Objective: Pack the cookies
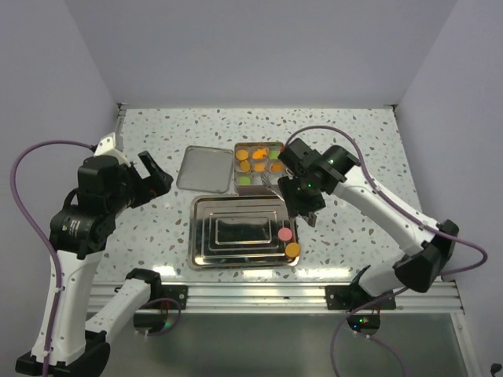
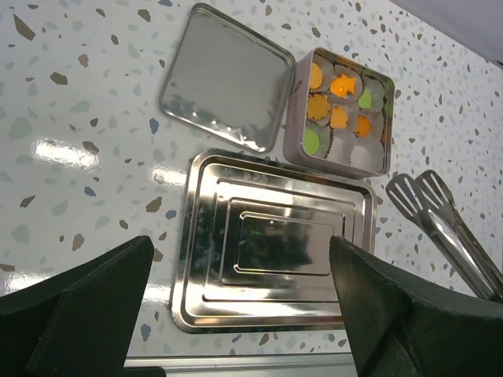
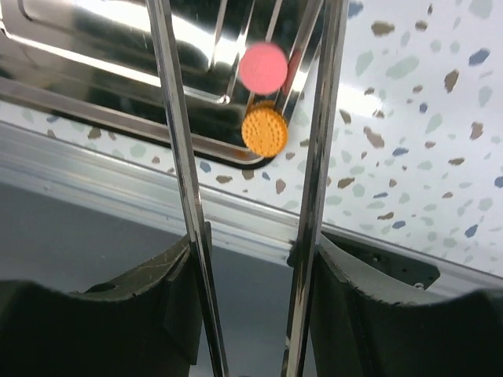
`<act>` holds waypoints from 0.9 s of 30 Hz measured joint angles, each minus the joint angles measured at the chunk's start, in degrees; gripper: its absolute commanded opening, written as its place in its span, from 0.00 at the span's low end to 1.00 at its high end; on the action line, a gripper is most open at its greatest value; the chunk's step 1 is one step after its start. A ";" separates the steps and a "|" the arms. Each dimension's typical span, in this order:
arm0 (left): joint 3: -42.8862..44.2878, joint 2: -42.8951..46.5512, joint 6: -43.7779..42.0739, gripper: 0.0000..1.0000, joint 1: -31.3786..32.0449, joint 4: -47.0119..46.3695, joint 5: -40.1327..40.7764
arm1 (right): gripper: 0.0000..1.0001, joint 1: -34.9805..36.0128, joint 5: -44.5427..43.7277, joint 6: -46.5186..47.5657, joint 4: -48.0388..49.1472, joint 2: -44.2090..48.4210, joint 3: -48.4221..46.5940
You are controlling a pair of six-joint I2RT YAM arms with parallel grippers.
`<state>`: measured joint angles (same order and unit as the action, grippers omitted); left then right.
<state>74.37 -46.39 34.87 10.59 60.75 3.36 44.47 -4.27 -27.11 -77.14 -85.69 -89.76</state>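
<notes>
Two cookies lie loose in the near right corner of the steel tray [image 1: 236, 206]: a pink disc [image 1: 284, 234] and an orange disc [image 1: 292, 250]. In the right wrist view the pink one [image 3: 263, 67] and the orange one [image 3: 264, 131] show between the two spread arms of metal tongs [image 3: 177, 157]. My right gripper [image 3: 251, 259] holds the tongs and hovers by the tray's far right corner [image 1: 302, 200]. Several more cookies sit in paper cups in an open tin [image 1: 259, 163], which also shows in the left wrist view [image 2: 342, 110]. My left gripper [image 2: 240, 259] is open and empty, above and left of the tray.
The tin's lid [image 1: 206, 168] lies flat to the left of the tin. The tongs' heads [image 2: 409, 192] show right of the tray [image 2: 196, 236] in the left wrist view. An aluminium rail [image 1: 259, 294] runs along the table's near edge.
</notes>
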 measured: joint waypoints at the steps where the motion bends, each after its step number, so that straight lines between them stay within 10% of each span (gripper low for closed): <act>1: -0.42 -0.07 -0.02 1.00 0.00 -0.24 -0.26 | 0.51 0.00 0.83 -0.33 0.11 2.56 2.58; 13: -4.72 -1.86 0.04 1.00 0.00 -4.57 -4.00 | 0.50 0.22 10.40 -4.17 -0.31 16.76 24.92; 27: -6.78 -0.74 0.55 1.00 0.00 -6.25 -5.66 | 0.50 4.09 14.19 -6.95 0.72 17.64 29.35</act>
<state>67.59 -47.13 35.42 10.59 54.50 -2.31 48.56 9.91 -34.06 -76.42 -68.05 -60.40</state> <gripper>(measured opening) 0.997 0.503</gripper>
